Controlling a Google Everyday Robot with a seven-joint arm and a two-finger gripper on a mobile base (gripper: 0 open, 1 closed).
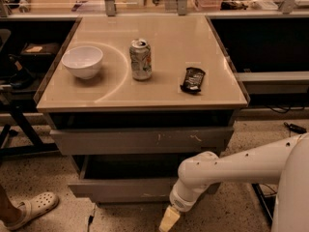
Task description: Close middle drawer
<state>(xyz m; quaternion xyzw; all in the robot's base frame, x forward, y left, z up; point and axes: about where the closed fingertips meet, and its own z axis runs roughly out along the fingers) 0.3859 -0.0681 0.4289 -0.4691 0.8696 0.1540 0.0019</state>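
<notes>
The middle drawer (120, 190) is a wide grey drawer with a plain front. It stands pulled out below the scratched grey drawer front (145, 140), and its dark inside (130, 167) shows. My white arm (227, 170) reaches in from the right, across the drawer's right front corner. The gripper (169, 220), with yellowish fingertips, hangs just below and in front of the drawer front, near the floor.
On the tan cabinet top (159, 95) stand a white bowl (82, 61), a soda can (140, 59) and a dark snack bar (193, 79). A foot in a white clog (31, 208) is on the floor at the left. Dark shelving flanks both sides.
</notes>
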